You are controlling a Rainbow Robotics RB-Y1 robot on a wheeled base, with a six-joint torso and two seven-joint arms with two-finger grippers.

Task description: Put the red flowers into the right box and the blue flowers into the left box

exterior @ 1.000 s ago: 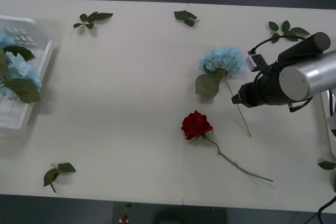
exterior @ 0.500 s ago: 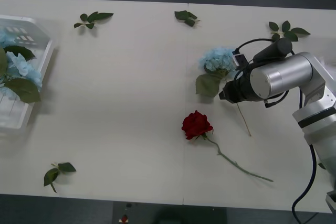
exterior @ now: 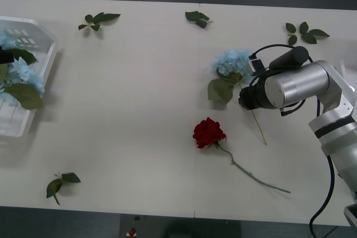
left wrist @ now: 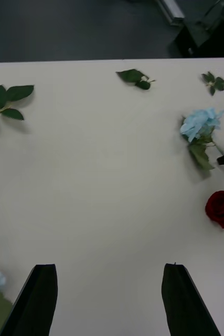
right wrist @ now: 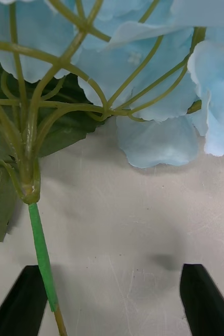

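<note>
Right gripper [right wrist: 112, 302] jaws apart, black fingers [right wrist: 22, 302] low over the stem of a loose blue flower [right wrist: 143, 79]. Green-taped stem [right wrist: 41, 252] runs just beside one finger, between the open pads; no contact seen. In the front view the right gripper [exterior: 244, 100] sits at the end of the silver arm at about 3 o'clock on the table [exterior: 139, 82], right at the stem just below the blue flower [exterior: 233, 62] head and its big leaf [exterior: 219, 90].

Left gripper [left wrist: 109, 296] jaws also apart, holding nothing, hovering over bare table; from its camera the blue flower [left wrist: 200, 123] and red flower [left wrist: 222, 208] show far off.

Red flower [exterior: 208, 132] lies at about 5 o'clock from table centre, head toward centre, stem trailing out toward 4 o'clock. It is near the blue flower's stem but apart from it.

Left box [exterior: 39, 71] at 9 o'clock edge of the table, translucent, with other blue flowers [exterior: 22, 73] and leaves lying in it.

Right box edge [exterior: 352, 124] only just visible at 3 o'clock edge behind the arm.

Loose leaf sprigs: 11 o'clock [exterior: 97, 20], 12 o'clock [exterior: 196, 18], 2 o'clock [exterior: 304, 30], 7 o'clock [exterior: 60, 184].
</note>
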